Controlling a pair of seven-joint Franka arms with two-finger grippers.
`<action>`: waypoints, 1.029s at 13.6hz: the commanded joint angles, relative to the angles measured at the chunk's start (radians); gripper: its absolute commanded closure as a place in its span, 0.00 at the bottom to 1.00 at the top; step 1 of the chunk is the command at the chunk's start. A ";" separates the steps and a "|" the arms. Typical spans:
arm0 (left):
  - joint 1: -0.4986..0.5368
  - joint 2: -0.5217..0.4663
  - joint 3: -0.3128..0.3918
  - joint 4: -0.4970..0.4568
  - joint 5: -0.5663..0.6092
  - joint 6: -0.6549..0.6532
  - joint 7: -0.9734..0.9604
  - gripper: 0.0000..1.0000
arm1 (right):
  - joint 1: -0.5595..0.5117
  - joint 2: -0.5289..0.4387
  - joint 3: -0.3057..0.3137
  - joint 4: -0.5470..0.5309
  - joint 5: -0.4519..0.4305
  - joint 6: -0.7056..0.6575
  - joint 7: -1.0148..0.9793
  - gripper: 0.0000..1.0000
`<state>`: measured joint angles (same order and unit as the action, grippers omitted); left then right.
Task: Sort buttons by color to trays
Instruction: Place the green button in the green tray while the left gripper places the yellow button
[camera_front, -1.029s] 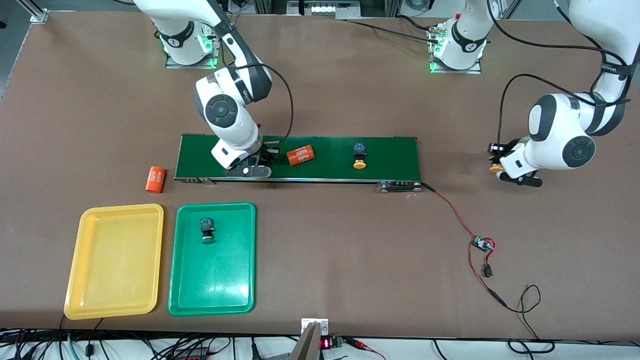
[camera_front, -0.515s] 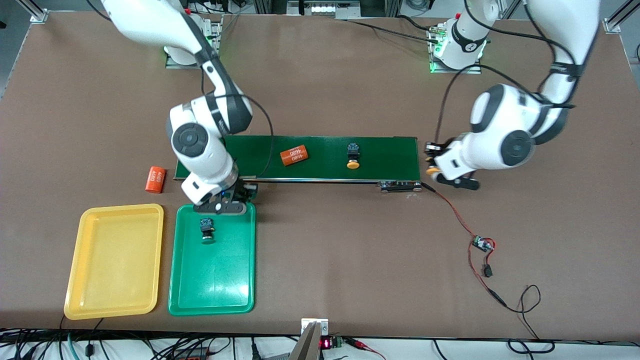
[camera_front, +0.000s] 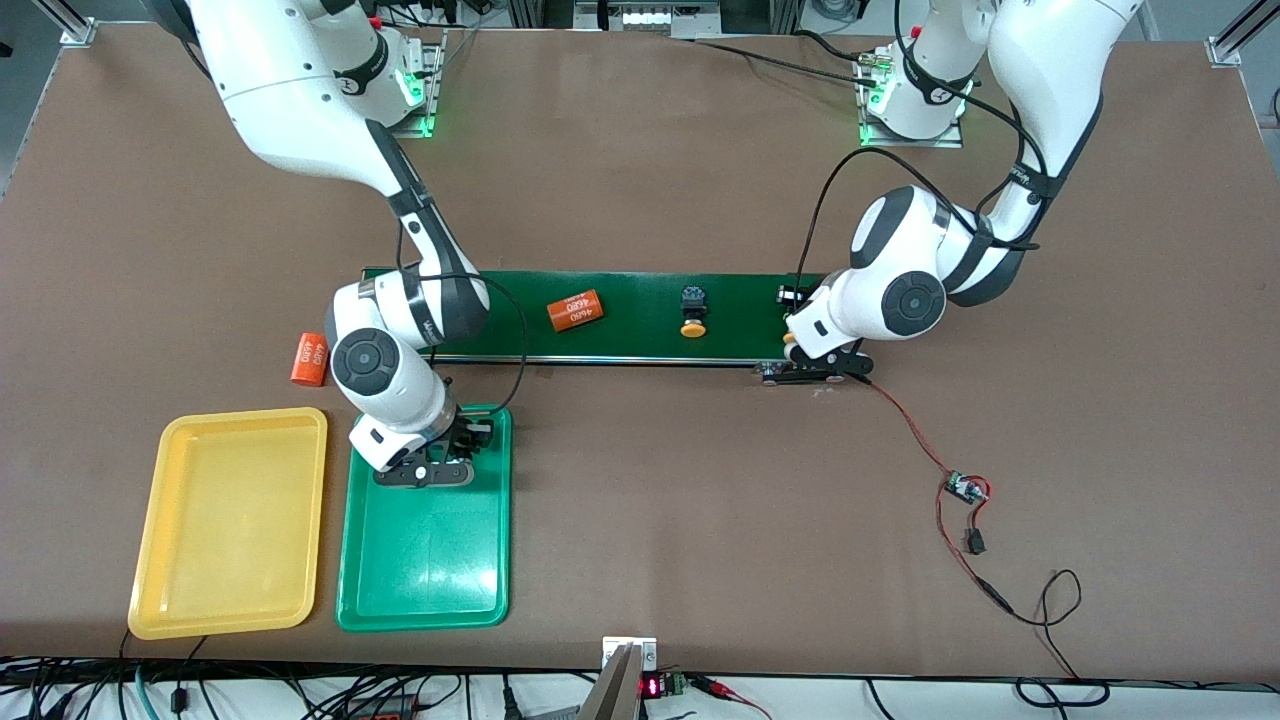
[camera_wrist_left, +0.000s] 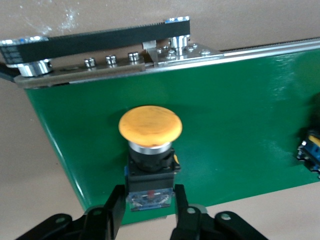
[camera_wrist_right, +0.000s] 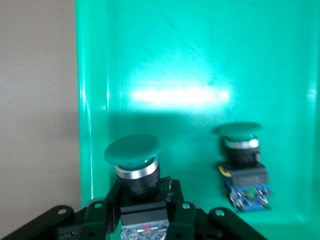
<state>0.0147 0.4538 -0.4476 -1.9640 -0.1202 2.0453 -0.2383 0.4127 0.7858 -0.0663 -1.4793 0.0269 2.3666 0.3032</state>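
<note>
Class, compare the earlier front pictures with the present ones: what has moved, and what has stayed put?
The right claw carried a green button from the belt over the green tray. The left claw brought a yellow button over the belt's end. The belt's cylinder and button drifted toward the right arm's end. Both trays stayed.

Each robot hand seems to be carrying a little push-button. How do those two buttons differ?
The button in the left gripper has a yellow-orange cap; the button in the right gripper has a green cap. The yellow-orange button is over the end of the dark-green conveyor belt; the green button is over the green tray, beside another green-capped button lying there. Both have domed caps on silver collars and are gripped by their bodies.
</note>
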 joint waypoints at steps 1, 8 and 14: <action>0.011 -0.044 0.000 0.017 -0.012 -0.057 -0.010 0.00 | -0.002 0.070 0.005 0.033 -0.012 0.101 -0.012 0.81; 0.001 -0.285 0.208 0.122 0.132 -0.274 0.046 0.00 | 0.000 0.023 0.007 0.031 -0.002 0.056 0.002 0.00; -0.038 -0.443 0.351 0.230 0.238 -0.390 0.089 0.00 | 0.020 -0.164 0.011 -0.013 -0.001 -0.258 0.074 0.00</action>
<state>0.0088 0.0139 -0.1240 -1.8116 0.0859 1.7371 -0.1666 0.4225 0.7017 -0.0644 -1.4392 0.0236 2.1845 0.3259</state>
